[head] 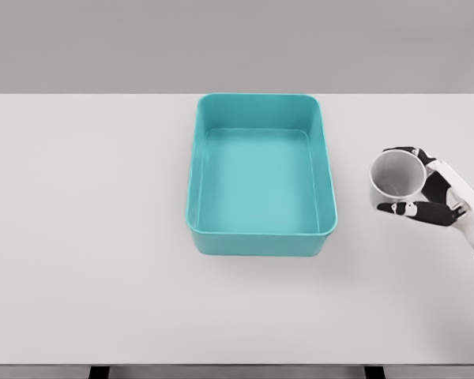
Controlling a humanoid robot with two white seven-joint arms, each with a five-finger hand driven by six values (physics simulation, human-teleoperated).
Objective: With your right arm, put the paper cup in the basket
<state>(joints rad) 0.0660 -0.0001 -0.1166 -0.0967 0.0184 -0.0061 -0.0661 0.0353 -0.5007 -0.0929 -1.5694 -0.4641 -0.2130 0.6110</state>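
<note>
paper cup (396, 175): white, tilted so its open mouth faces up and toward the camera, grey-white interior visible. it is held in the right hand (441, 196), which enters from the right edge of the picture. the dark-tipped fingers (407, 208) curl around the cup's near side and one more wraps over its far rim; the hand is closed on the cup, the cup sitting at the hand's left, at the fingertips. whether the cup's base touches the desk (87, 237) cannot be told.

basket (261, 237): teal, rectangular, open-topped, with nothing in it, standing flat on the desk to the left of the hand, apart from it; a strip of bare desk lies between the cup and the basket's right wall. the cup is outside the basket.

desk: white, flat surface, its front edge showing along the bottom of the picture.
</note>
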